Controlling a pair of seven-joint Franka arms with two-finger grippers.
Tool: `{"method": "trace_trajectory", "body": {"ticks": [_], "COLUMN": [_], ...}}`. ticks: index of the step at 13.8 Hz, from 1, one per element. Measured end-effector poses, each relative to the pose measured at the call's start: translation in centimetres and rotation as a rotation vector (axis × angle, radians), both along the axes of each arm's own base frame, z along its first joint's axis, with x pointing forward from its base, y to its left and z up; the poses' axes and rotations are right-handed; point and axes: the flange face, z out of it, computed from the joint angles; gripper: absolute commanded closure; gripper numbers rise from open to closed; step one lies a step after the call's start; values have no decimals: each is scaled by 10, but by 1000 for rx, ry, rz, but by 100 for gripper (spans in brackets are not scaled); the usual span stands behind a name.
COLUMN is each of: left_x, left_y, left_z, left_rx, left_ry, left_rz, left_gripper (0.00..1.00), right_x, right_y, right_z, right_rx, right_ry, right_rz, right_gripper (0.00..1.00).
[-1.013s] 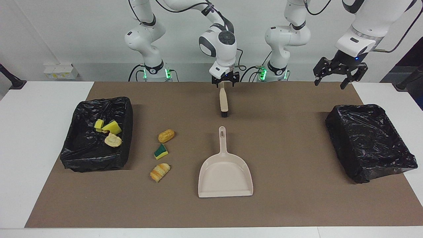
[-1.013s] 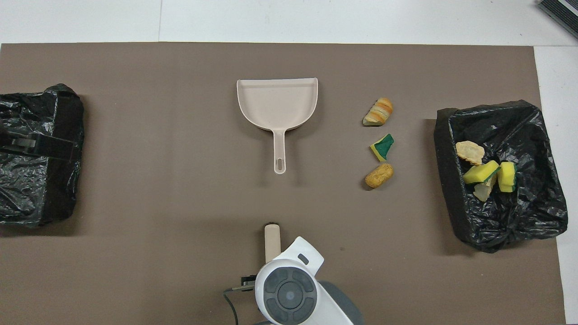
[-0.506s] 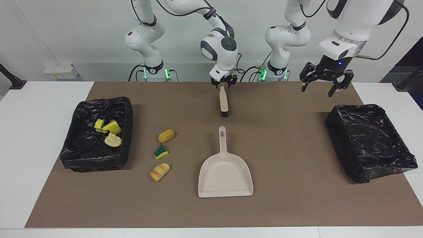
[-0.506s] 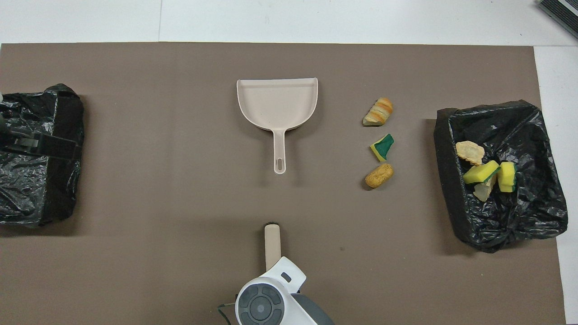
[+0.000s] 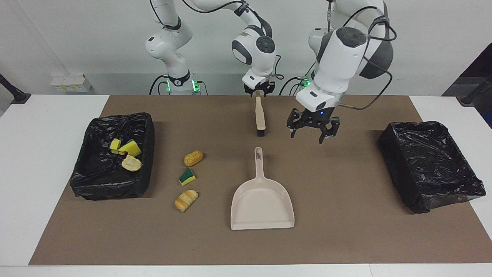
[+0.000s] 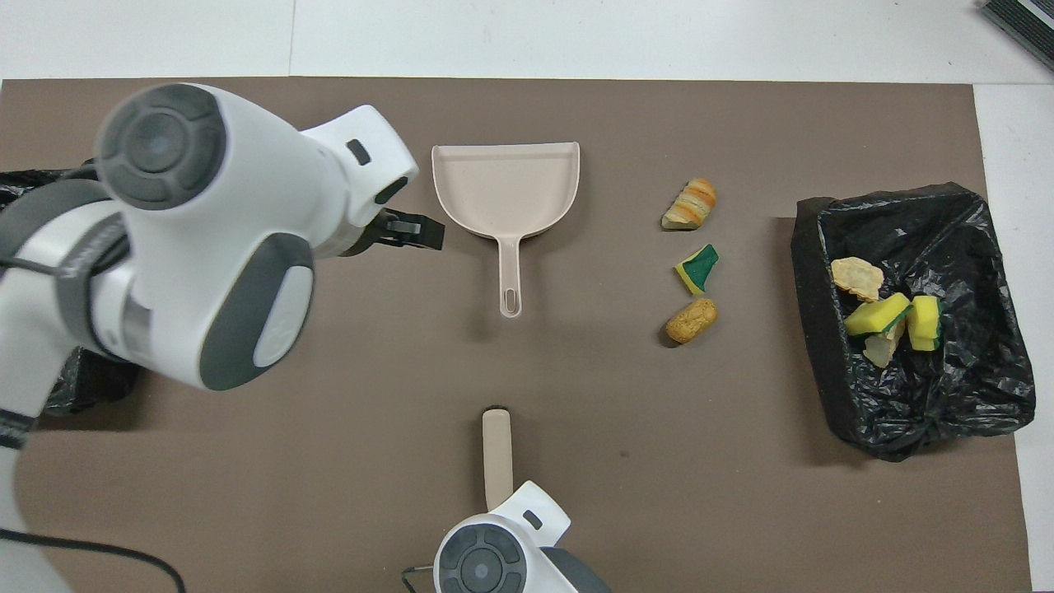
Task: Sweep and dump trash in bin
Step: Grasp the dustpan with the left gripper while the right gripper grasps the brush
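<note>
left pincer (image 5: 312, 134) wide open over mat | right pincer (image 5: 260, 92) closing on brush (image 5: 260, 117) handle

Table mat (image 5: 346, 238): matt brown sheet, paper-like or felt-like, finely grained, over a smooth white tabletop (image 5: 23, 184). Bin liners (image 5: 113, 169) (image 5: 430, 165): thin black plastic film, crinkled and glossy. Dustpan (image 5: 262, 204): smooth beige moulded plastic with a dull sheen. Hand brush (image 5: 260, 115): beige plastic-looking handle, black bristles at its tip. Trash: porous yellow sponge chunks (image 5: 130, 147), one on the mat with a dark green fibrous face (image 5: 187, 176); golden-brown, crusty, bread-like pieces (image 5: 193, 157) (image 5: 186, 200). Arm shells (image 6: 206, 239): glossy white and grey plastic. Left gripper (image 5: 312, 135): matt black.
</note>
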Motion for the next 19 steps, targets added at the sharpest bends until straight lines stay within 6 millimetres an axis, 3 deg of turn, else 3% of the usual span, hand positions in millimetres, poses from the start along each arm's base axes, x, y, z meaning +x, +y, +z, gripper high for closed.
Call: {"method": "trace_trajectory", "body": {"ticks": [2, 4, 5, 6, 10, 11, 13, 15, 19], "left_x": [-1, -10, -15, -20, -33, -32, -26, -21, -16], "left_y": [-43, -77, -87, -94, -113, -115, -111, -106, -105], "left_z": [-42, -78, -91, -102, -151, -159, -165, -163, -155], "left_rx": [-20, -18, -12, -8, -13, -15, -11, 17, 66], "left_ry": [6, 35, 51, 61, 70, 67, 61, 31, -31], "left_rz": [45, 67, 73, 80, 117, 121, 129, 117, 73], "left_gripper": [0, 0, 0, 0, 0, 10, 36, 62, 93], "right_x": [-2, -5, -6, -7, -4, 1, 22, 45, 64], "right_y": [1, -1, -1, -2, -4, -10, -39, -91, -198], "right_z": [-3, -8, -9, -10, -10, -7, 11, 34, 36], "right_rx": [10, 7, 5, 4, 1, -5, -10, 10, 55], "right_ry": [1, 3, 4, 5, 8, 16, 46, 68, 88], "right_rz": [-6, -6, -5, -3, -8, -13, -11, 2, 2], "right_gripper": [35, 53, 70, 96, 100, 100, 100, 100, 100]}}
